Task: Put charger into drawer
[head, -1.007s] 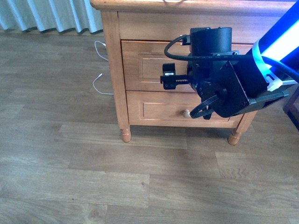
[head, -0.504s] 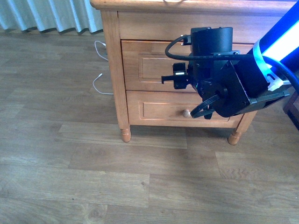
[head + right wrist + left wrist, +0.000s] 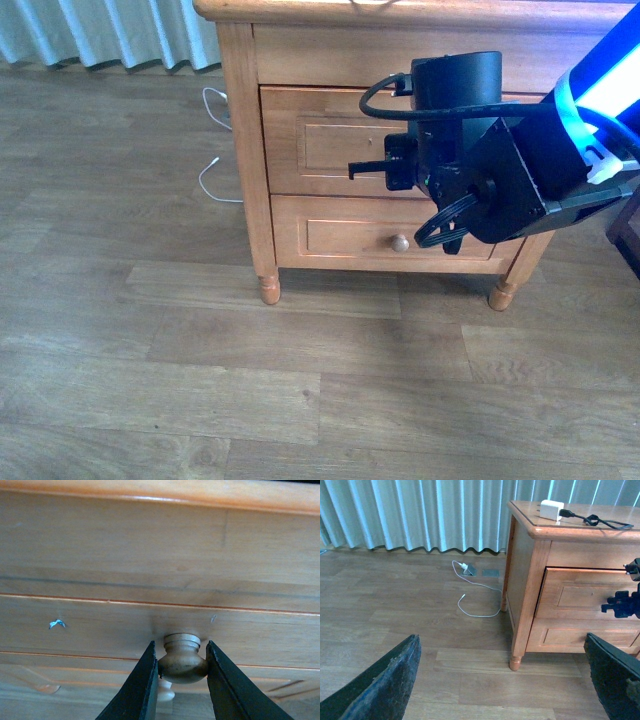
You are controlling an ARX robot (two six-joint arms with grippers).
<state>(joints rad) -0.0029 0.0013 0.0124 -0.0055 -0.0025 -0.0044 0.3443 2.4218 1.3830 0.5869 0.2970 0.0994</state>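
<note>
small white boxy charger [image 3: 551, 509] with looped black cable lies atop the nightstand [image 3: 522, 580]; honey-coloured wooden drawer [image 3: 320, 140], round wooden knob [image 3: 182, 659], sits shut.

Black end effector [image 3: 385, 170], blue-white arm [image 3: 592, 92]

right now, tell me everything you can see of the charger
The charger is a small white boxy adapter, plastic by its look, lying flat on the wooden top of the nightstand near a corner. A thin black cable plugs into one end and trails across the top in a loose loop. Only the top touches it; nothing grips it.
</note>
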